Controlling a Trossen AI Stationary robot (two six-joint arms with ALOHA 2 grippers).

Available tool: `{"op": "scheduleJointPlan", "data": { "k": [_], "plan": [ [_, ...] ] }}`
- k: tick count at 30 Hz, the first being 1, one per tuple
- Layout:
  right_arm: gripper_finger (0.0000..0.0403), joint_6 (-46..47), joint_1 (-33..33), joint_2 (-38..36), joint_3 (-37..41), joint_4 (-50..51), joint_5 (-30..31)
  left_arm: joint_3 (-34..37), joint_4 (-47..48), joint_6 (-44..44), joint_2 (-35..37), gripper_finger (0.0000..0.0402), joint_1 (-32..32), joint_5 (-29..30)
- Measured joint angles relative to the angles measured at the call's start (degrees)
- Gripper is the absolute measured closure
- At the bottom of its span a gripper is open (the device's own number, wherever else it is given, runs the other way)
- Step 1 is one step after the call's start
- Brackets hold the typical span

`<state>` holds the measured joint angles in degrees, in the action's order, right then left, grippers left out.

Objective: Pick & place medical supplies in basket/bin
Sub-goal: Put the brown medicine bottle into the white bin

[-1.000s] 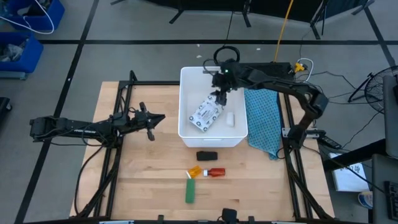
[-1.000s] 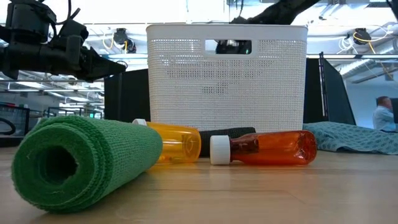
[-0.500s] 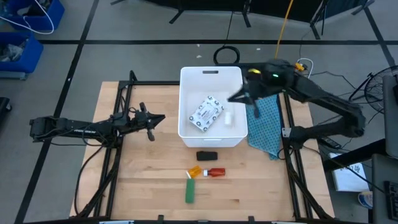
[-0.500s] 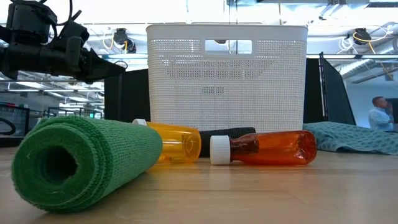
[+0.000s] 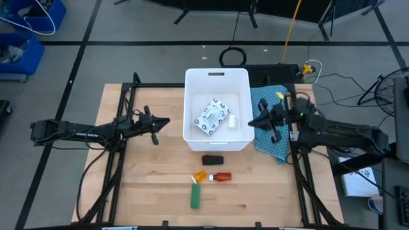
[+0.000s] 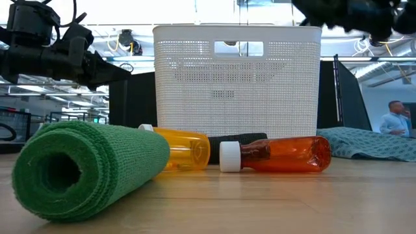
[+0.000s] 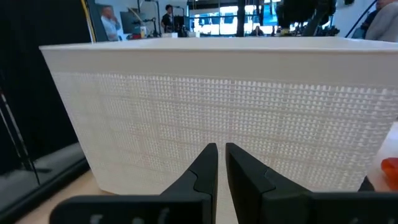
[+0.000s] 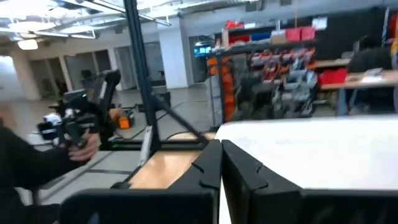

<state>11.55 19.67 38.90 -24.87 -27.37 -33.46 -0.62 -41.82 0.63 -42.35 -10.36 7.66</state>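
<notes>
The white bin (image 5: 216, 76) stands at the table's middle, with a flat white packet (image 5: 211, 117) and a small white piece (image 5: 233, 120) lying on its floor. In front of it on the table lie a black piece (image 5: 213, 160), an orange piece (image 5: 200, 176), a red bottle with a white cap (image 5: 221, 176) and a green stick (image 5: 195, 195). My right gripper (image 5: 251, 122) is shut and hovers just right of the bin, over the blue-green cloth (image 5: 273, 137). My left gripper (image 5: 166, 121) is shut, holds nothing, and points at the bin's left wall (image 7: 224, 99).
The cloth lies along the bin's right side on the table. In the low view the green roll (image 6: 84, 169), orange vial (image 6: 184, 151) and red bottle (image 6: 279, 155) lie on their sides before the bin (image 6: 237, 78). A person (image 6: 396, 120) stands in the room beyond.
My right gripper has left the space over the bin's far half and swung toward the table's right and near edges, ending beside the bin over the cloth. The white packet has settled flat on the bin's floor.
</notes>
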Motion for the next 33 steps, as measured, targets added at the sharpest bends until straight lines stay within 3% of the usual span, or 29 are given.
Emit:
{"op": "scheduleJointPlan", "data": {
  "k": [3,7,12,23,33],
  "plan": [
    [0.0402,-0.28,-5.35,-1.48,3.26,-1.05,3.61,0.0,0.09,0.42,-0.02,0.0364,-0.01,0.03],
    [0.0403,-6.03,-12.51,-4.64,4.35,3.35,13.59,0.0,0.19,-0.72,-0.01,0.0364,0.0,0.04],
    [0.0403,-11.85,-13.32,-9.62,5.45,9.28,18.41,0.0,0.34,1.02,-0.02,0.0364,-0.01,0.52],
    [0.0403,-11.98,-10.47,-12.29,19.95,-9.75,22.76,0.0,0.59,-0.19,-0.02,0.0364,0.0,1.36],
    [0.0403,-11.58,-9.41,-12.27,23.66,-11.08,22.68,0.0,5.14,-8.97,-0.02,0.0364,-0.01,1.27]
  ]
}}
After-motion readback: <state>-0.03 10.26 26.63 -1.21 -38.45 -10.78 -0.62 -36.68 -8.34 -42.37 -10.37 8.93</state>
